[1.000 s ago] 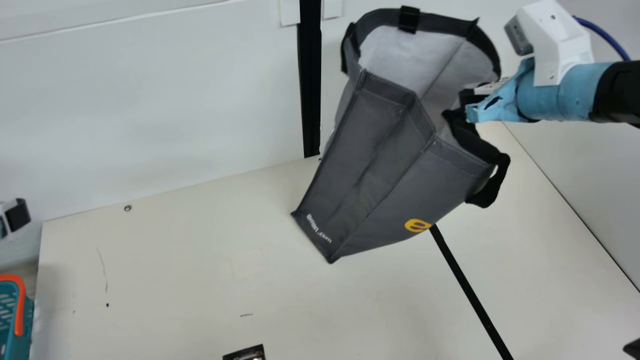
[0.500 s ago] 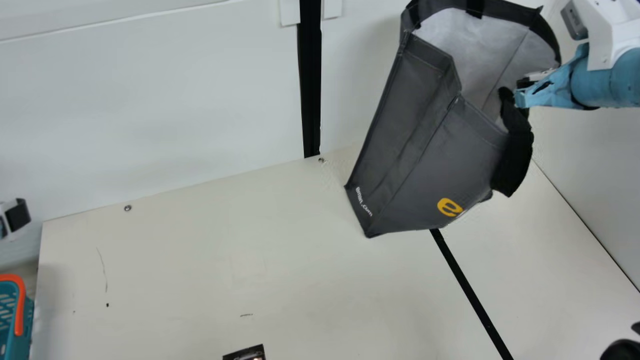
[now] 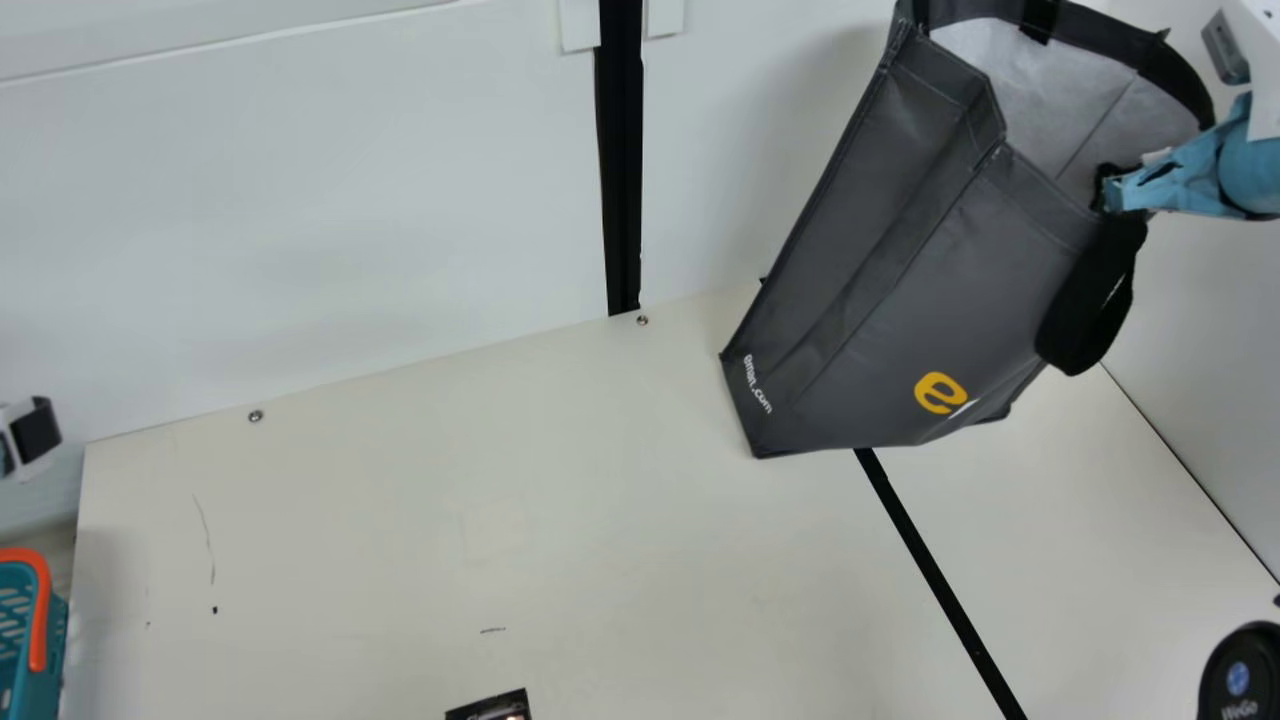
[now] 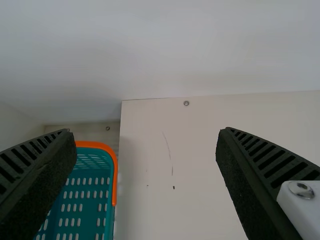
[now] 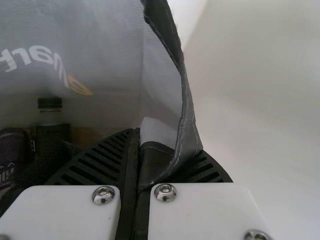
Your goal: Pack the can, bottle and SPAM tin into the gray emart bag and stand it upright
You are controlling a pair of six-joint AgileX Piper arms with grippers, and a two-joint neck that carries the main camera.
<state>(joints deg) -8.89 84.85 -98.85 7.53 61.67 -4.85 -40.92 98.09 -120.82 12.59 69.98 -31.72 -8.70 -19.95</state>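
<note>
The gray emart bag (image 3: pixel 910 270) hangs tilted at the right in the main view, its mouth leaning toward the upper right. I cannot tell whether its base touches the table. My right gripper (image 3: pixel 1112 188) is at its rim beside the black handle. In the right wrist view my right gripper (image 5: pixel 135 137) is shut on the rim of the bag (image 5: pixel 85 50). A dark-capped bottle (image 5: pixel 52 129) stands inside, next to a partly seen purple item (image 5: pixel 14 150); whether that is the can or the tin I cannot tell. My left gripper (image 4: pixel 145 132) is open and holds nothing.
A teal basket (image 4: pixel 82 200) with an orange handle lies at the table's left edge. A small dark item (image 3: pixel 490 707) shows at the main view's bottom edge, and a round black part (image 3: pixel 1238 670) at the lower right. White walls stand behind and to the right.
My right gripper has carried the bag to the right and slightly back. The round black part has come farther into the lower right corner. The basket has stayed put.
</note>
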